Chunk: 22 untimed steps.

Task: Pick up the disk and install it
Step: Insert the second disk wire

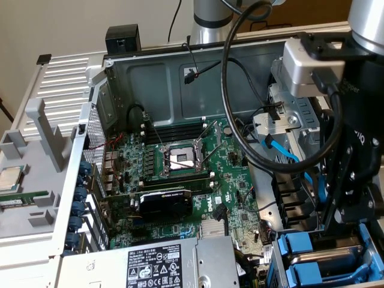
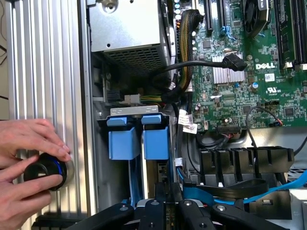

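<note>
Gripper (image 2: 165, 211) low over drive bay, fingers drawn nearly together on blue carrier frame of disk (image 2: 163, 184); disk held edge-on between them, partly sunk in bay slot. Judged: pick-up done, installing under way, disk not yet fully seated. Just beyond gripper: two blue carrier handles (image 2: 139, 136) of drives in neighbouring slots. Beside bay, outside case wall: person's hands (image 2: 29, 163) on black knob (image 2: 45, 173). Farther: grey power-supply box (image 2: 127, 28), then motherboard (image 2: 249, 72) with black cable (image 2: 206, 64) across it.
</note>
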Motion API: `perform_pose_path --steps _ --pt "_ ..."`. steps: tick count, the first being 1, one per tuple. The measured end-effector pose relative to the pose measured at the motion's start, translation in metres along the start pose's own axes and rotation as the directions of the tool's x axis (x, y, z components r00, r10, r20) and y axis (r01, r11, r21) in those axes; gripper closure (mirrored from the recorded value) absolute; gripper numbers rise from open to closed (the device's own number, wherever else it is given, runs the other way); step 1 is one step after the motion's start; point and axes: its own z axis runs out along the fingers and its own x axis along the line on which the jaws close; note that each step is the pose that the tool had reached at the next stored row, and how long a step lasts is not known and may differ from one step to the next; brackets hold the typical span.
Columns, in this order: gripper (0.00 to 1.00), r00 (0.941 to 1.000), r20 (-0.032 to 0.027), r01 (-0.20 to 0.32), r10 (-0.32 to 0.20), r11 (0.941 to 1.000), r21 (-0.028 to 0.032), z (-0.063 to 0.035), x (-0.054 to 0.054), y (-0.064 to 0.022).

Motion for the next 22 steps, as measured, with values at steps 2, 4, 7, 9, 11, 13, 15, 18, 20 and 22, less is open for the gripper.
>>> perform_pose_path --steps 2,4,7,9,11,13,15,18,20,22 --pt "0.83 1.0 0.0 0.0 0.0 1.0 0.0 0.0002 0.0 0.0" --pt "0.83 1.0 0.0 0.0 0.0 1.0 0.0 0.0003 0.0 0.0" --pt "0.83 1.0 0.0002 0.0 0.0 1.0 0.0 0.0005 -0.0001 0.0" --pt "0.83 1.0 0.0003 0.0 0.0 1.0 0.0 0.0007 -0.0001 -0.0001" --pt "0.83 1.0 0.0005 0.0 0.0 1.0 0.0 0.0008 -0.0001 0.0" --pt "0.83 1.0 0.0011 0.0 0.0 1.0 0.0 0.0008 -0.0002 -0.0001" --pt "0.83 1.0 0.0013 0.0 0.0 1.0 -0.0001 0.0007 -0.0001 -0.0002" --pt "0.83 1.0 0.0017 0.0 0.0 1.0 -0.0001 0.0009 -0.0002 -0.0002" --pt "0.83 1.0 0.0019 0.0 0.0 1.0 -0.0001 0.001 -0.0002 -0.0002" --pt "0.83 1.0 0.002 0.0 0.0 1.0 -0.0001 0.0012 -0.0002 -0.0002"
